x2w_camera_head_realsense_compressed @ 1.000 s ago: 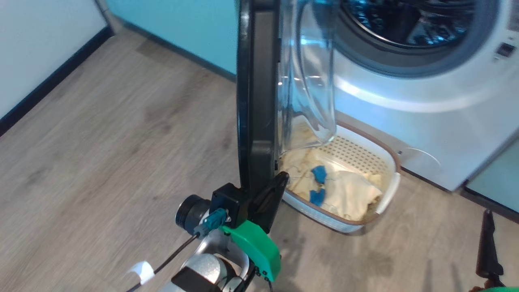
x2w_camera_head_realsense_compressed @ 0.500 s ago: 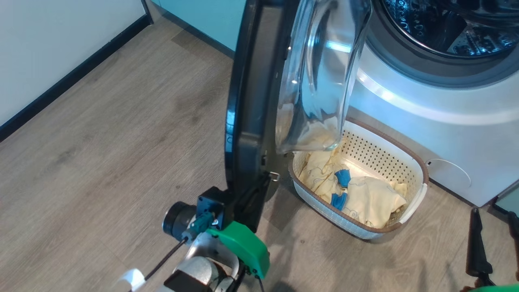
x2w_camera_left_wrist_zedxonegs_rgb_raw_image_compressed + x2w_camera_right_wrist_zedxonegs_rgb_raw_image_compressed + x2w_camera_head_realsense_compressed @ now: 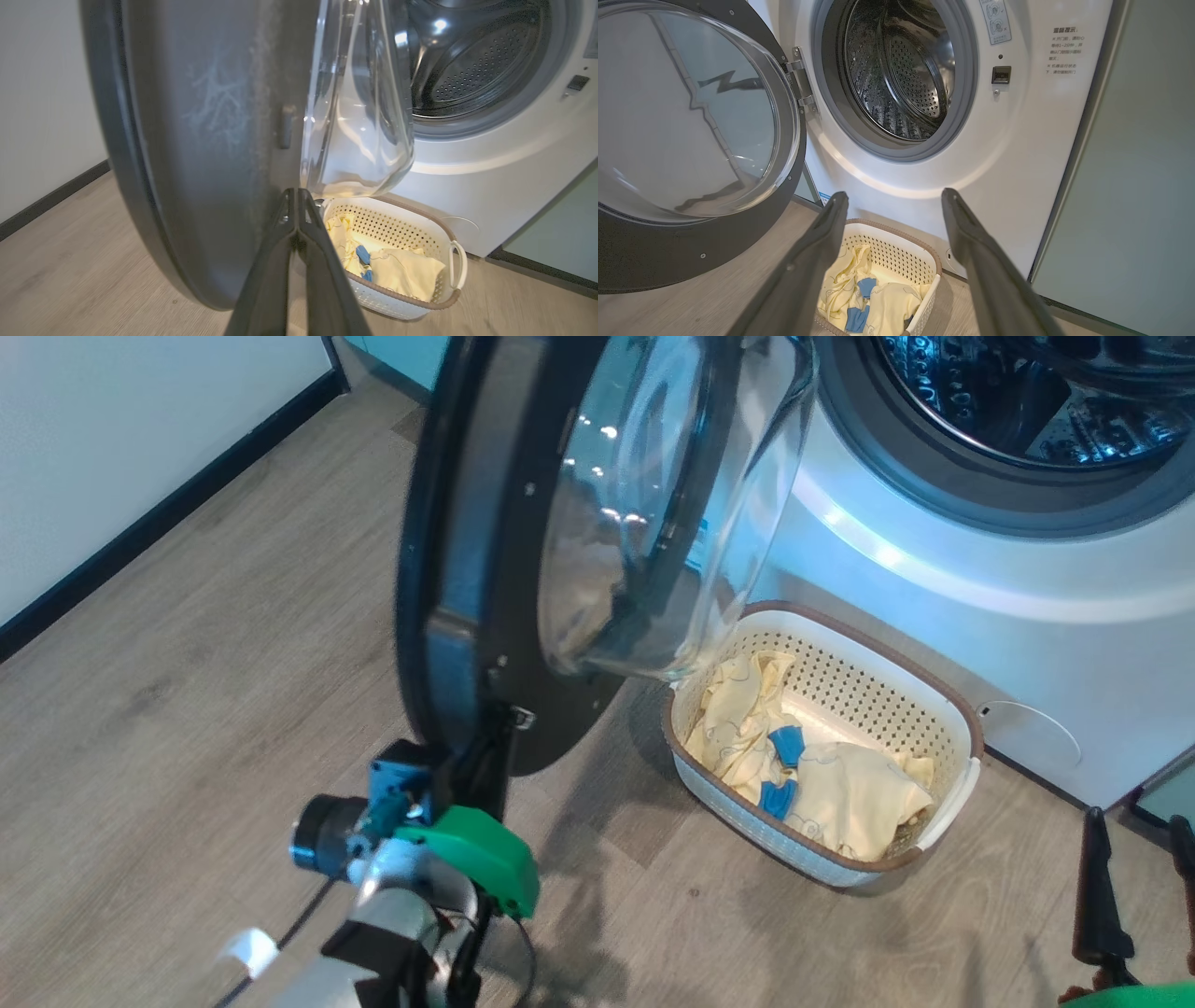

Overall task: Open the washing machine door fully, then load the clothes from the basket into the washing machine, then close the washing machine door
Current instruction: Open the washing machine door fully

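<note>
My left hand point(image 3: 295, 205) is pinched shut on nothing, its tips against the lower inner face of the washing machine door point(image 3: 187, 140), which stands swung out from the washing machine point(image 3: 934, 588). My right hand point(image 3: 894, 198) is spread wide and empty, at four o'clock in the head view. At three o'clock of my left hand the basket point(image 3: 943, 705) sits on the floor point(image 3: 187, 709), the clothes point(image 3: 859, 798) inside
</note>
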You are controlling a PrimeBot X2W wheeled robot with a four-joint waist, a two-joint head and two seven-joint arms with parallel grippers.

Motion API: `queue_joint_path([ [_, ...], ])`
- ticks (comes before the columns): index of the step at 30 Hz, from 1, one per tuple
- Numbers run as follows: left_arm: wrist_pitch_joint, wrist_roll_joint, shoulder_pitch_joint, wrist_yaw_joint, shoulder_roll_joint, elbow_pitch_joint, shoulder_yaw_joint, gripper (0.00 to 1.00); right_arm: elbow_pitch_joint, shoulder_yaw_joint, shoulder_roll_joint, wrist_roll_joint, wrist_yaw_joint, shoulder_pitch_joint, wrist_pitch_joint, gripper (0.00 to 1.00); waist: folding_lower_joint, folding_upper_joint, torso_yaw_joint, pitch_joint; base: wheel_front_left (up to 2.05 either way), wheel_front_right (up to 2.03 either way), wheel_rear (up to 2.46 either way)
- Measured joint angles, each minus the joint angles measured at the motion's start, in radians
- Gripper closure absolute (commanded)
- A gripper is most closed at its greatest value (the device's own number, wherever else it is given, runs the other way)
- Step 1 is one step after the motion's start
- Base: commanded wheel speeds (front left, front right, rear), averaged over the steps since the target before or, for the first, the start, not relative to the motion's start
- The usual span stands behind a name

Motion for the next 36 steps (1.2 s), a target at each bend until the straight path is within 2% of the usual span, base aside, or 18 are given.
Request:
queue_joint_path([
  [16, -0.131, -0.026, -0.118, 0.005, 0.023, 0.254, 0.127, 1.00, -0.013, -0.018, -0.004, -0.001, 0.000, 0.005, 0.000, 0.00, 0.0000, 0.0000, -0.003, 0.019, 0.00, 0.00, 0.00],
  [19, -0.137, -0.025, -0.145, -0.011, 0.024, 0.297, 0.159, 1.00, -0.020, -0.024, -0.015, -0.001, 0.000, 0.005, 0.000, 0.00, 0.0000, 0.0000, -0.004, 0.029, 0.00, 0.00, 0.00],
  [26, -0.137, 0.041, -0.182, -0.024, 0.021, 0.305, 0.249, 1.00, -0.030, -0.030, -0.036, -0.008, 0.000, 0.005, 0.000, 0.00, 0.0000, 0.0000, -0.009, 0.062, 0.00, 0.00, 0.00],
  [36, -0.138, 0.132, -0.235, -0.078, -0.011, 0.326, 0.374, 1.00, -0.045, -0.033, -0.086, -0.008, 0.000, 0.004, 0.002, 0.00, 0.0001, 0.0000, -0.016, 0.120, 0.00, 0.00, 0.00],
])
